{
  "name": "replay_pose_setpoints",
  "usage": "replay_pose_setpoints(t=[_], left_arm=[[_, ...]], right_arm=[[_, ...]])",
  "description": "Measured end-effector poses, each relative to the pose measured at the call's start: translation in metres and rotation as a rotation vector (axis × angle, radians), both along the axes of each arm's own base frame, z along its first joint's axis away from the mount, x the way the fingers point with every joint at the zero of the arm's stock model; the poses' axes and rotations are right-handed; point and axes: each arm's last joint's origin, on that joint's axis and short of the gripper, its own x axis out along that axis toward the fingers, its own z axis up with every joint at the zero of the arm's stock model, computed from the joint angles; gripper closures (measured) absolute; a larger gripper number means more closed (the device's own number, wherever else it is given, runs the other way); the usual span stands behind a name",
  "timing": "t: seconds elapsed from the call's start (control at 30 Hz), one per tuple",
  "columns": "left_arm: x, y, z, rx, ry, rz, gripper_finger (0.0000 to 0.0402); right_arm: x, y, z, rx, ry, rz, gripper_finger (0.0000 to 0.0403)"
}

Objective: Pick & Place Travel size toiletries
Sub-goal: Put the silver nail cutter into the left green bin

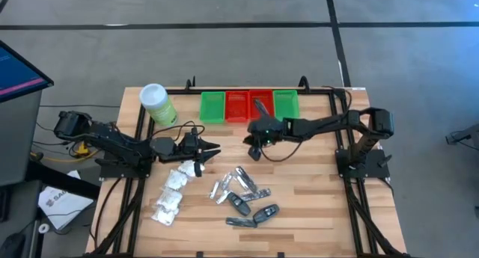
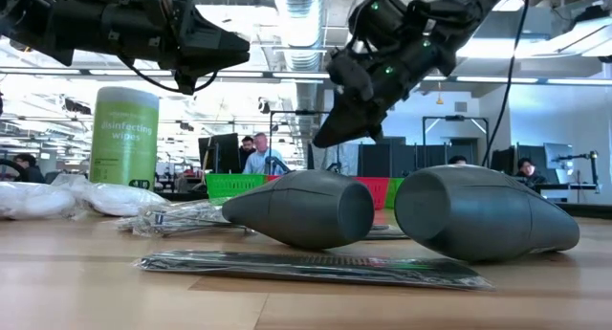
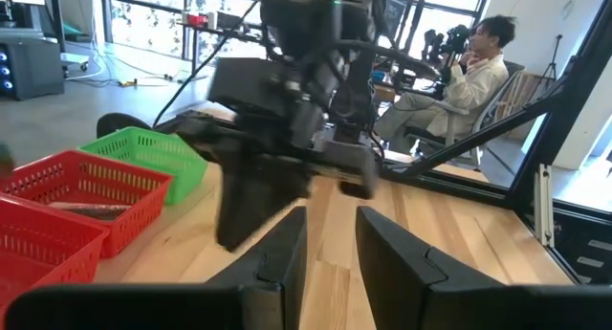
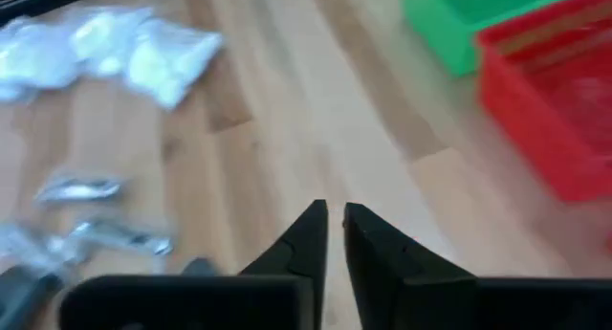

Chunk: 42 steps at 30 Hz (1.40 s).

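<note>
Toiletries lie in three groups on the front half of the wooden table (image 1: 314, 213): white crinkly packets (image 1: 172, 192) toward the left, silver foil sachets (image 1: 238, 182) in the middle, and dark grey oblong pieces (image 1: 253, 213) nearest the front edge. Left gripper (image 1: 213, 147) hovers above the table just behind the white packets, its jaws a little apart and holding nothing. Right gripper (image 1: 253, 152) hangs in the air near the row of trays, in front of the left red tray (image 1: 236, 106), with its jaws almost together and empty. One dark piece (image 1: 261, 107) rests in the right red tray (image 1: 262, 93). Green trays (image 1: 212, 107) stand at both ends of the row, and a light-green wipes canister (image 1: 157, 103) stands at the back left.
</note>
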Motion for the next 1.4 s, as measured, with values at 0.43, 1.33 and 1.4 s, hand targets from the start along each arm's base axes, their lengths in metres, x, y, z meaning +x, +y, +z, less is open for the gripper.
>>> replay_pose_setpoints(t=[0.43,1.33,1.4], left_arm=[[0.000,0.000,0.000,-0.003,-0.001,0.000,0.0314],[0.000,0.000,0.000,-0.004,-0.002,0.000,0.0314],[0.000,0.000,0.000,-0.004,-0.001,0.000,0.0314]], right_arm=[[-0.002,0.072,-0.004,0.095,0.053,0.157,0.0259],[-0.002,0.154,-0.041,0.013,0.041,0.140,0.0233],[0.003,0.154,-0.046,0.019,0.053,0.125,0.0229]])
